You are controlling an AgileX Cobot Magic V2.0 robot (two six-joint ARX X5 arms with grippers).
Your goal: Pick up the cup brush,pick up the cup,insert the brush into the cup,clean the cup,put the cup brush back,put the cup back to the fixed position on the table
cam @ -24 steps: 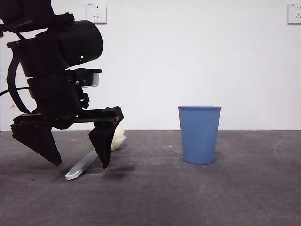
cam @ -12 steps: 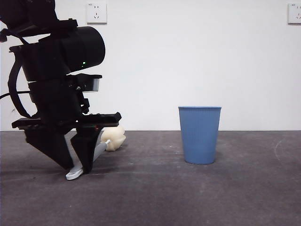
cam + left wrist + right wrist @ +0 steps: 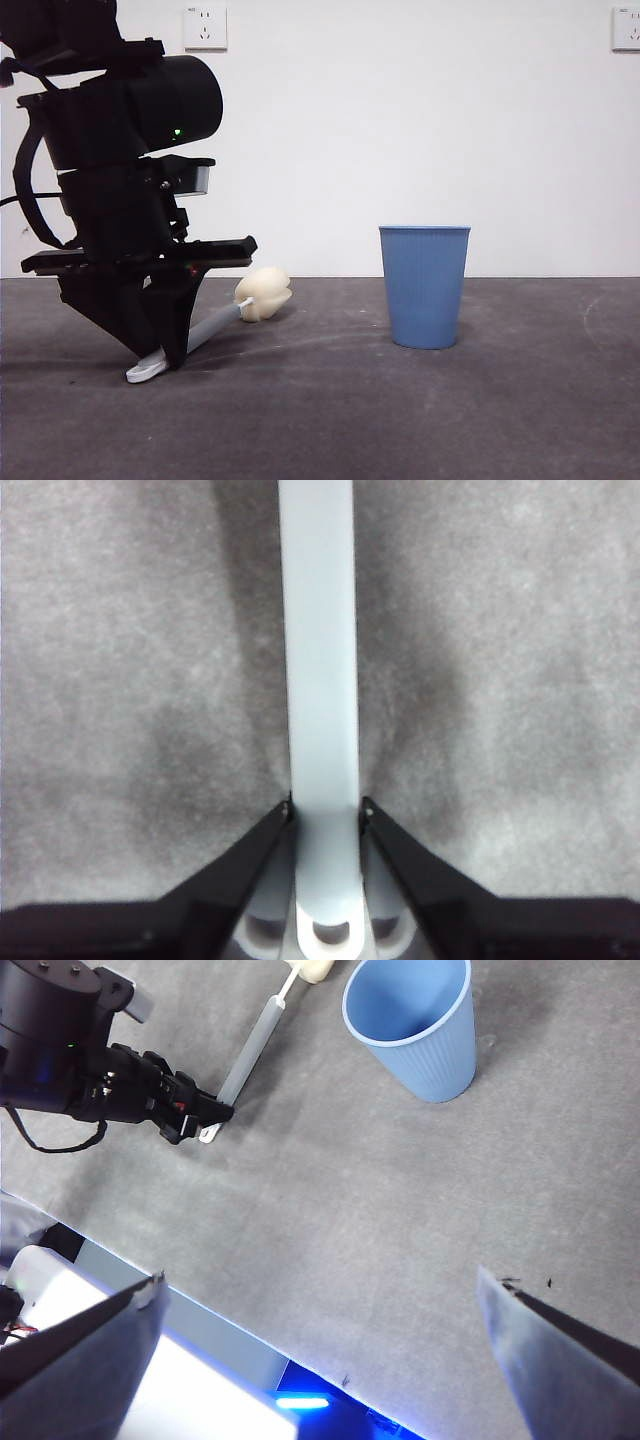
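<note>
The cup brush (image 3: 215,322) lies slanted at the left of the table (image 3: 330,420), its cream sponge head (image 3: 265,296) resting on the table and its white looped tip (image 3: 143,369) low. My left gripper (image 3: 165,350) is shut on the grey handle near the looped tip. The left wrist view shows both jaws pinching the handle (image 3: 320,660). The blue ribbed cup (image 3: 424,286) stands upright to the right, apart from the brush. My right gripper (image 3: 320,1280) is open and empty, high above the table, and looks down on the cup (image 3: 415,1025), the brush (image 3: 250,1055) and the left gripper (image 3: 195,1115).
A white wall with two sockets (image 3: 205,27) stands behind the table. In the right wrist view the table's front edge (image 3: 190,1335) runs past my right gripper, with a blue light below it. Bare table lies between the brush and the cup.
My left gripper has shut on the brush handle. The brush has shifted: its sponge head has moved right, and the looped tip has slid left.
</note>
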